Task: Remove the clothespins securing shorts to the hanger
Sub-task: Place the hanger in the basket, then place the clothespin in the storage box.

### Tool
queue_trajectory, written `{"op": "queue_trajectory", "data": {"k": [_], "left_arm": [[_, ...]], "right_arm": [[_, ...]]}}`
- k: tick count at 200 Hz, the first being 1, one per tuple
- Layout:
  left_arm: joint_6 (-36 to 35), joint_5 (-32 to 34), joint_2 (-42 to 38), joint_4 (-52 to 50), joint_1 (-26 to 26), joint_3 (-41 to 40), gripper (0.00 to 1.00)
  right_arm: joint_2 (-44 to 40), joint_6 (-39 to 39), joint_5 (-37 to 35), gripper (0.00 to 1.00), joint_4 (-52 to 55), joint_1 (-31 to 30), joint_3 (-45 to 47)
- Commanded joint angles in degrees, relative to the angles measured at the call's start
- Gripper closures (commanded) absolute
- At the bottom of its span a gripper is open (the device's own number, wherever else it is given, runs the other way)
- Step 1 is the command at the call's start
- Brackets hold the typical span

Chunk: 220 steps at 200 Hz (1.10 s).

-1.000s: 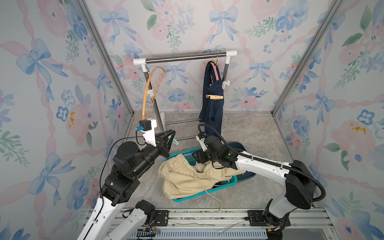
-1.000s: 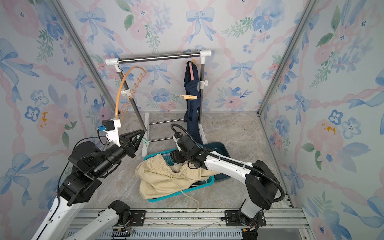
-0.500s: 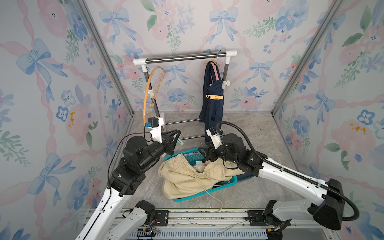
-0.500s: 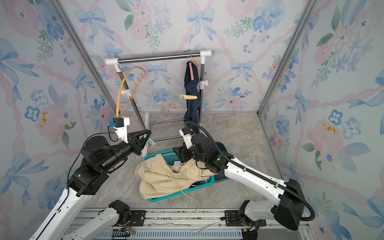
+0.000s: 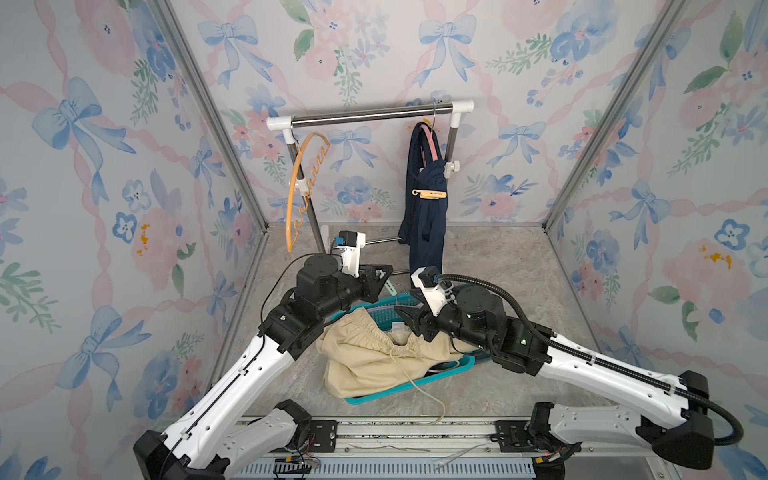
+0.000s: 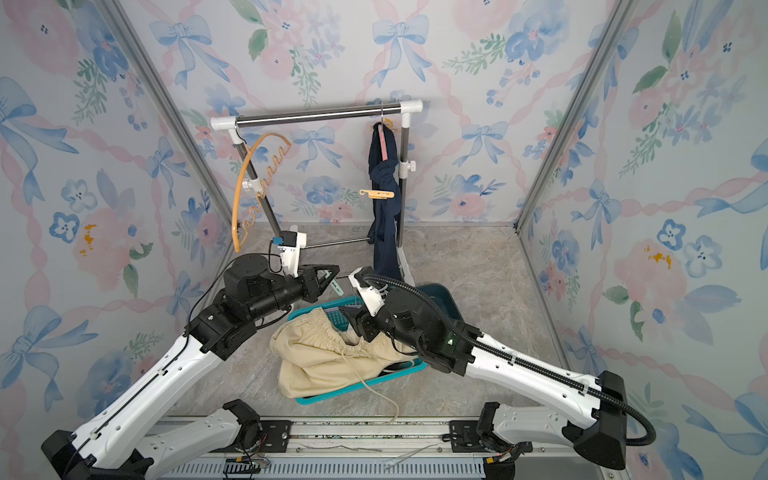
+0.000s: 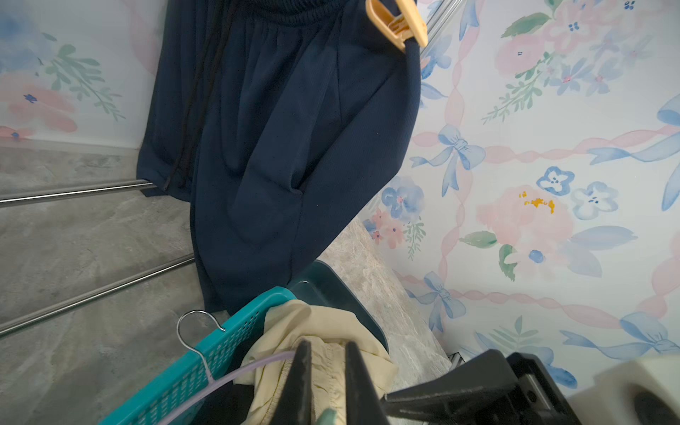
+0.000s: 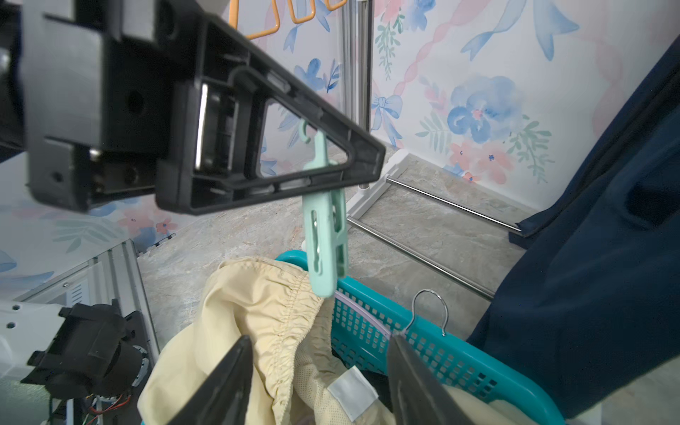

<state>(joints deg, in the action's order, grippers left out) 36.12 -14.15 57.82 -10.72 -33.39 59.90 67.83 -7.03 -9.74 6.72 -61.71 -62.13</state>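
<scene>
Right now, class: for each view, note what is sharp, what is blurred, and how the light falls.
Both top views: even, soft light with no hard shadows; the frame posts splay outward from lens distortion. Left wrist view: the navy shorts are crisp, while the left end effector, close to the lens, blurs. Right wrist view: the mint clothespin is sharp, the right end effector soft-edged.

Matt knit cloth is seen in the navy shorts [image 7: 276,147]; soft, gathered cloth in the cream shorts [image 8: 257,294]. The mint clothespin [image 8: 325,235] and teal basket [image 8: 460,360] are made of smooth plastic. At twelve o'clock in a top view, polished metal is seen in the rack rail [image 5: 370,114].
</scene>
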Motion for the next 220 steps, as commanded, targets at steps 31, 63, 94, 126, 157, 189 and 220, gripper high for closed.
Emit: {"op": "queue_trajectory", "data": {"k": [31,63,94,126,157,189,220], "left_arm": [[3.1,-3.0,0.5,1.8,-1.9,1.3,1.0],[3.6,-4.0,0.7,1.8,-3.0,1.3,1.0],[4.5,-4.0,1.0,1.8,-3.1,0.7,1.0],[4.1,-1.3,0.7,1.8,-3.0,1.2,0.84],[1.7,3.5,-0.5,1.8,-2.8,1.8,0.42],[-1.1,9.3,-2.5,1.5,-2.2,1.4,0.15],[-7.6,11.8,-3.3,-0.8,-1.7,0.8,0.1]], "right_arm": [[5.6,6.1,-3.2,0.42,1.2,-0.3,-6.8],[8.5,6.8,-2.8,0.55,0.7,0.2,-9.0],[9.7,6.8,-2.6,0.86,0.7,0.5,-9.4],[8.2,5.0,-4.3,1.0,1.2,0.9,-7.4],[3.4,2.2,-7.3,1.0,2.0,1.8,-2.9],[-3.2,-3.7,-12.9,1.0,8.2,3.9,1.5],[-11.1,-12.9,-16.2,1.0,18.2,10.3,6.3]]}}
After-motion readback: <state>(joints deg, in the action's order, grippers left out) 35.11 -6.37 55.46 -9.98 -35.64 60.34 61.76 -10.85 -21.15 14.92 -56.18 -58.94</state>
